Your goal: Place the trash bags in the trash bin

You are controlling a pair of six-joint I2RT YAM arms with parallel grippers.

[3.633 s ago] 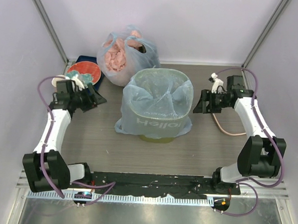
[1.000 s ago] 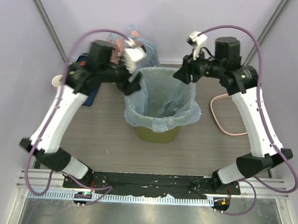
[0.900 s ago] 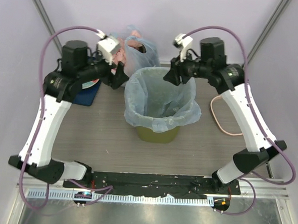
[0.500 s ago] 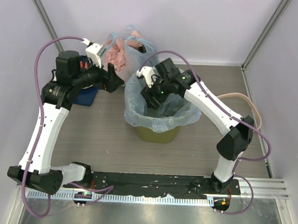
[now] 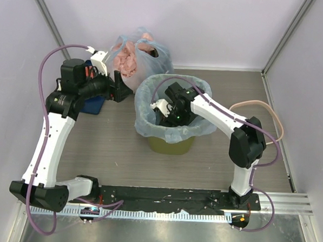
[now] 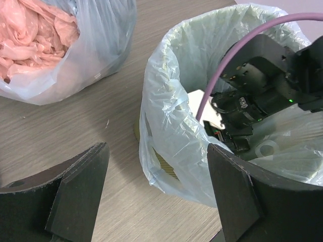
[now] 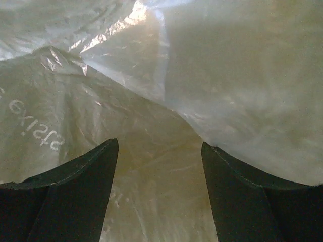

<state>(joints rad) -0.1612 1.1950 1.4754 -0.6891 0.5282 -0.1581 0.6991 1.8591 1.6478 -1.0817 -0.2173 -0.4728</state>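
Top external view: the trash bin (image 5: 171, 146) stands upright on the wood-grain table (image 5: 111, 151), olive-green plastic, rounded-square and narrowing downward. The trash bag (image 5: 150, 101), thin, crinkly and translucent light blue, sits inside the bin with its long axis upright. Its mouth faces up and its edge is folded outward over the rim in loose wrinkles.

My right pincer (image 5: 170, 114) reaches down inside the bin, within the bag's mouth. In the right wrist view, its two dark fingers (image 7: 86, 186) stand apart with nothing between them. Beyond them lies only creased, glossy film with some faint printed letters.

My left pincer (image 5: 120, 86) hovers just beside the bin's far-left side, clear of the plastic. In the left wrist view it (image 6: 157, 149) is spread wide and empty. It looks down on the bag's draped edge (image 6: 166, 126) and a patch of the bin's mesh wall (image 6: 162, 162) below it.

Behind the bin, to the far left, slumps a knotted blue bag (image 5: 135, 57) full of pink lumps, soft and bulging. A dark blue flat thing (image 5: 94, 104) lies left of the bin, partly hidden by my left arm. A beige cable (image 5: 270, 113) loops on the table to the right of the bin.
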